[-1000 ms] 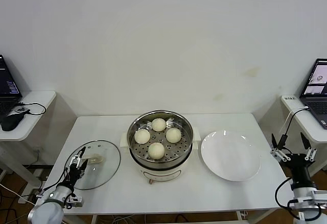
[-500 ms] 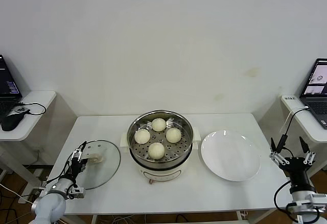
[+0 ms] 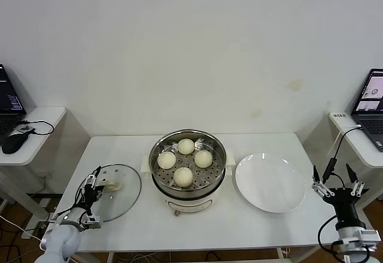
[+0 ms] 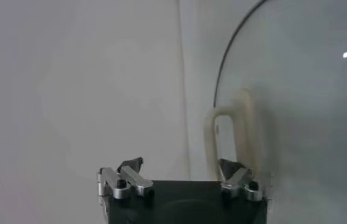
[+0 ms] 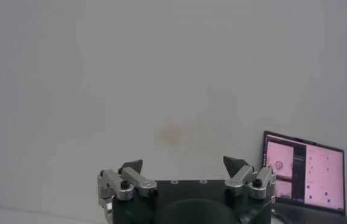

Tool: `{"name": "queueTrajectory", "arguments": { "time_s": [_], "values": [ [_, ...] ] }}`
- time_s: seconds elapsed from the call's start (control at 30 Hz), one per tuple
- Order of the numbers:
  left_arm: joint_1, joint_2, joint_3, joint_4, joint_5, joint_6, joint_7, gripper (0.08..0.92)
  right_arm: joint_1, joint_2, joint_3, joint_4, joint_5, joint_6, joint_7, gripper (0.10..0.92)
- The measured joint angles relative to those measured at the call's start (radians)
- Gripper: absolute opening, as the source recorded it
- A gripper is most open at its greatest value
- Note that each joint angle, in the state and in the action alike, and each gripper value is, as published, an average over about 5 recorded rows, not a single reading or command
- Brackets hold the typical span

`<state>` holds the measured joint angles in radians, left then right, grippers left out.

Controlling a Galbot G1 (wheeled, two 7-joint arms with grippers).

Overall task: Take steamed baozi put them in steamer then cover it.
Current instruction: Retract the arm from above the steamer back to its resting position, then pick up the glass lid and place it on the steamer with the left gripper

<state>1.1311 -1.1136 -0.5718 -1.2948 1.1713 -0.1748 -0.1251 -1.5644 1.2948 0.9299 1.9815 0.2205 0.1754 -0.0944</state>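
The steamer (image 3: pixel 160 182) stands mid-table, uncovered, with several steamed baozi (image 3: pixel 183 177) on its perforated tray. The cover (image 3: pixel 122 198), a glass lid, lies flat on the table to its left, its cream handle (image 3: pixel 111 186) facing up. My left gripper (image 3: pixel 94 181) hovers at the lid's left rim, open and holding nothing. In the left wrist view the handle (image 4: pixel 231 131) lies just ahead of my left gripper (image 4: pixel 180 167), in line with one fingertip (image 4: pixel 229 168). My right gripper (image 3: pixel 337 182) hangs open and holding nothing off the table's right end; in its own wrist view, the right gripper (image 5: pixel 182 164) faces the wall.
A white plate (image 3: pixel 269 182) with nothing on it lies right of the steamer. Side desks with laptops (image 3: pixel 372 110) flank the table, and a mouse (image 3: pixel 13 143) lies on the left one. A laptop screen (image 5: pixel 304 176) shows in the right wrist view.
My left gripper has shifted slightly toward the lid's left rim, beside the handle. My right gripper has sunk a little.
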Motion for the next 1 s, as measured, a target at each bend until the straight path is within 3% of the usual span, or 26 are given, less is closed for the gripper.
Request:
{"name": "queueTrajectory", "arguments": {
  "time_s": [0.6, 0.7, 1.0],
  "values": [
    [-0.011, -0.006, -0.007, 0.034, -0.059, -0.021, -0.013, 0.183, 0.001, 0.011, -0.027, -0.005, -0.019, 0.004, -0.004, 0.823],
    [-0.003, -0.004, -0.014, 0.025, -0.066, -0.025, -0.022, 0.148, 0.000, 0.008, -0.027, -0.002, -0.019, 0.004, -0.004, 0.823],
    [0.075, 0.020, -0.061, -0.102, -0.102, 0.000, -0.039, 0.148, -0.001, 0.000, -0.037, 0.005, -0.022, 0.004, -0.004, 0.823]
  ]
}}
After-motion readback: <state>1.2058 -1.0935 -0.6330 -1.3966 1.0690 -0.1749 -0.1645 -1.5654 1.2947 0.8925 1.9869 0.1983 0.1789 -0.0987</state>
